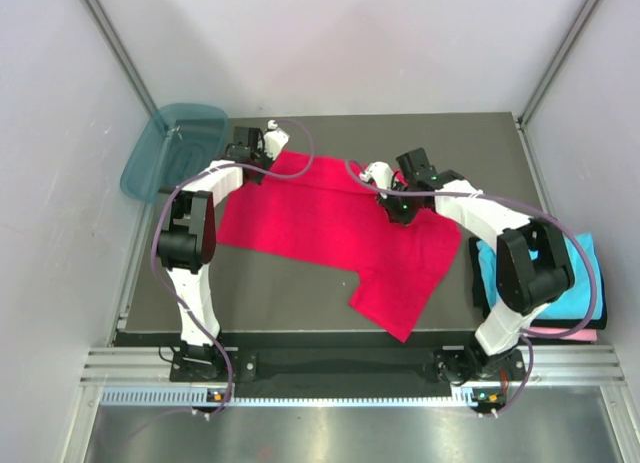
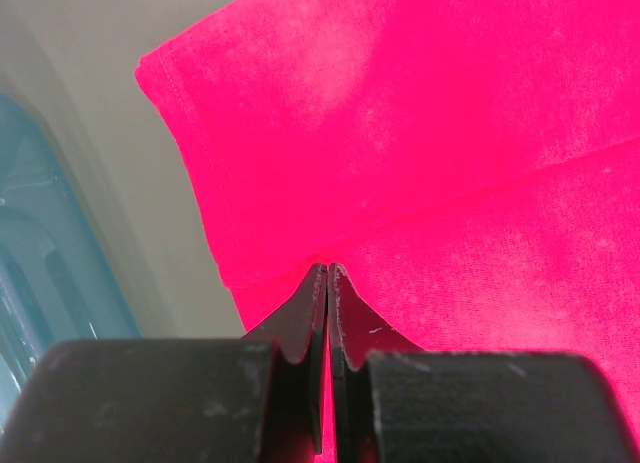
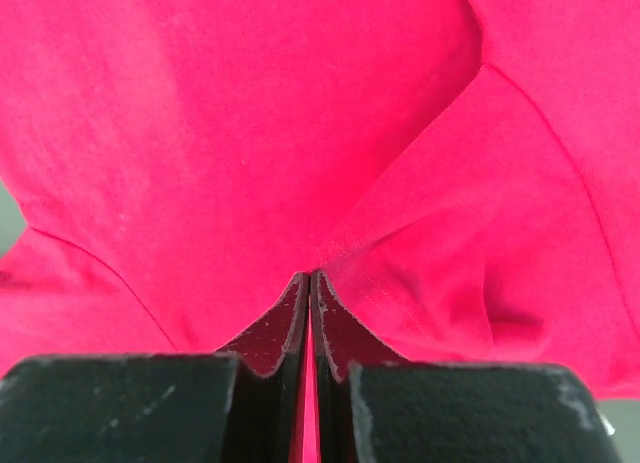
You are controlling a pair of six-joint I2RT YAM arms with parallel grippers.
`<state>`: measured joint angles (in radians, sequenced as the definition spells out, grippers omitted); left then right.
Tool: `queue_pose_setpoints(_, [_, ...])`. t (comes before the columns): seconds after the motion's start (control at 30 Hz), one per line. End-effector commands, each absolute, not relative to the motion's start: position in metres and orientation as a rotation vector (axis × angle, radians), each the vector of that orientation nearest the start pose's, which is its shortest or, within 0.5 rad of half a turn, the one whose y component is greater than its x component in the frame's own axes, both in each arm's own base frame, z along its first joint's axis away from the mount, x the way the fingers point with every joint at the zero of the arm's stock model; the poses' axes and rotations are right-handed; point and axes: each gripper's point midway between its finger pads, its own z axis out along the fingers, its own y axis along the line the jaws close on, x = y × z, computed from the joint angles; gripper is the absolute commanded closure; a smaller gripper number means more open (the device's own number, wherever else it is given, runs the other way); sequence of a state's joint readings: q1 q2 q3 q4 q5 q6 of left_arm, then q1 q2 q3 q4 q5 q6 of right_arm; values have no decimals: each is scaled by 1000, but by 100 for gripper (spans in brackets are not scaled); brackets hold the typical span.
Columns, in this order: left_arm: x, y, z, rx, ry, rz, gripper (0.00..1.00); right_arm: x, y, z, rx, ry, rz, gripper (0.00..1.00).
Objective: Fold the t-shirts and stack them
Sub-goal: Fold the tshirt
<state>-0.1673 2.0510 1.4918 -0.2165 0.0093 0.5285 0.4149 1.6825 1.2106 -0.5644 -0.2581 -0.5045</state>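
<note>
While the crimson red cloth t-shirt (image 1: pixel 320 223) lies spread on the dark table (image 1: pixel 300 303), the left gripper (image 2: pixel 328 270) pinches its edge and the right gripper (image 3: pixel 308 276) clamps a fold.

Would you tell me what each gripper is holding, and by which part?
Both pinch the red t-shirt: the left gripper at its far-left corner beside a hemmed edge, the right gripper on a pucker of cloth well in from its far edge.

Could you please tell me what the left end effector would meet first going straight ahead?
The red t-shirt; the left end effector is shut on it, more cloth lying directly ahead.
</note>
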Motion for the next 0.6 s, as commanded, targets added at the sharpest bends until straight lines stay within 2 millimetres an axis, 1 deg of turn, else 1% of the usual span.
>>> queue_pose_setpoints(0.0, [544, -72, 105, 762, 2103, 184, 97, 354, 193, 107, -1152, 2259, 235, 100])
queue_pose_setpoints(0.07, [543, -70, 104, 754, 2107, 184, 97, 355, 198, 107, -1093, 2284, 247, 98])
queue_pose_setpoints(0.1, [543, -70, 104, 751, 2109, 183, 97, 359, 203, 109, -1076, 2279, 252, 93])
queue_pose_setpoints(0.13, [543, -70, 103, 753, 2109, 183, 97, 360, 206, 108, -1044, 2293, 263, 84])
queue_pose_setpoints(0.17, [542, -71, 104, 754, 2108, 176, 97, 362, 209, 103, -1034, 2310, 271, 76])
queue_pose_setpoints(0.2, [542, -71, 104, 753, 2107, 173, 97, 366, 213, 103, -1021, 2308, 282, 68])
queue_pose_setpoints(0.23, [541, -71, 104, 754, 2108, 171, 97, 373, 220, 113, -989, 2292, 306, 67])
queue_pose_setpoints(0.27, [541, -71, 106, 752, 2106, 174, 97, 377, 224, 115, -979, 2288, 324, 67])
queue_pose_setpoints(0.3, [540, -70, 106, 751, 2108, 177, 97, 386, 231, 131, -955, 2252, 344, 67])
queue_pose_setpoints(0.37, [541, -70, 109, 751, 2102, 183, 97, 393, 237, 145, -945, 2216, 359, 67])
queue_pose_setpoints(0.4, [541, -70, 111, 750, 2099, 183, 97, 400, 235, 155, -934, 2195, 336, 67])
queue_pose_setpoints(0.47, [542, -70, 112, 751, 2099, 182, 97, 409, 220, 160, -921, 2183, 242, 68])
queue_pose_setpoints(0.5, [543, -70, 114, 750, 2096, 182, 97, 414, 198, 153, -896, 2209, 205, 70])
queue_pose_setpoints(0.57, [542, -70, 116, 752, 2093, 182, 97, 416, 171, 148, -840, 2254, 193, 71])
